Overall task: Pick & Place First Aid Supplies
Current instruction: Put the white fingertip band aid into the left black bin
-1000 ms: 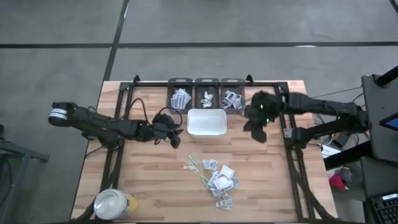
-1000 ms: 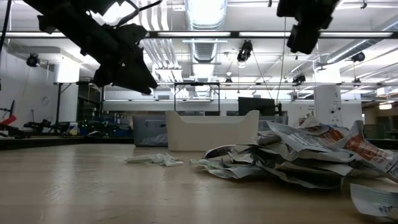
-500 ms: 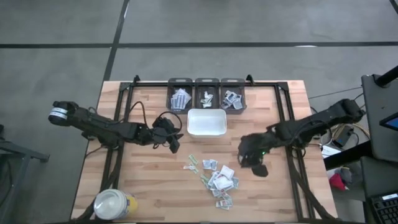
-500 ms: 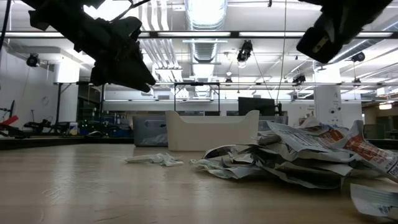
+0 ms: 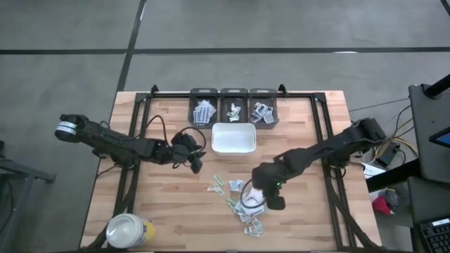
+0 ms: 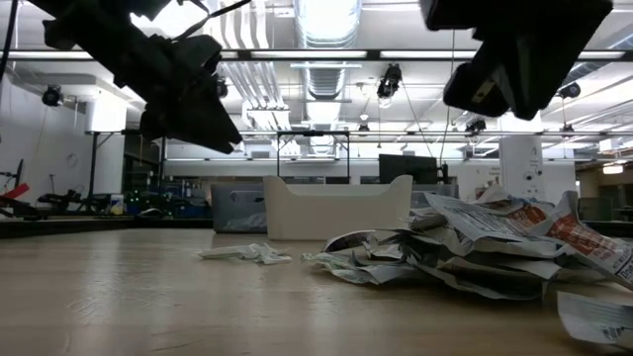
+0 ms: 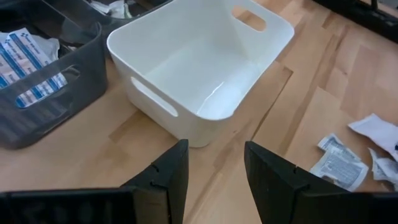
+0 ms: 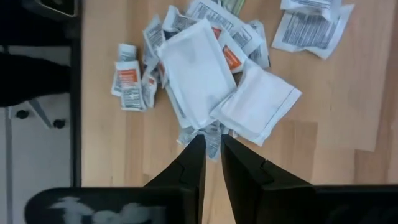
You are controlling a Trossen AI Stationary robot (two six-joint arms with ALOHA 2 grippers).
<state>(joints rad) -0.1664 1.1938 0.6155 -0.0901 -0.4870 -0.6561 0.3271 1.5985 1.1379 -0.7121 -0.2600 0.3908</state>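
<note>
Over the heap of first aid supplies [image 5: 247, 202] near the table's middle, the right gripper [image 8: 212, 149] hangs with its fingers drawn narrow, a slim gap between them and nothing held. Two larger white packets [image 8: 198, 71] lie on top of the pile directly beneath it, small red-printed sachets [image 8: 127, 79] just beside. The gripper seems to be above the packets, not touching, though the low view does not settle this. The left gripper [image 7: 214, 177] waits with its fingers partly open and empty, near the white tray [image 5: 233, 138]. Behind the tray stand three dark bins [image 5: 233, 105] holding more packets. A yellow jar [image 5: 129, 230] sits at the table's front left corner.
</note>
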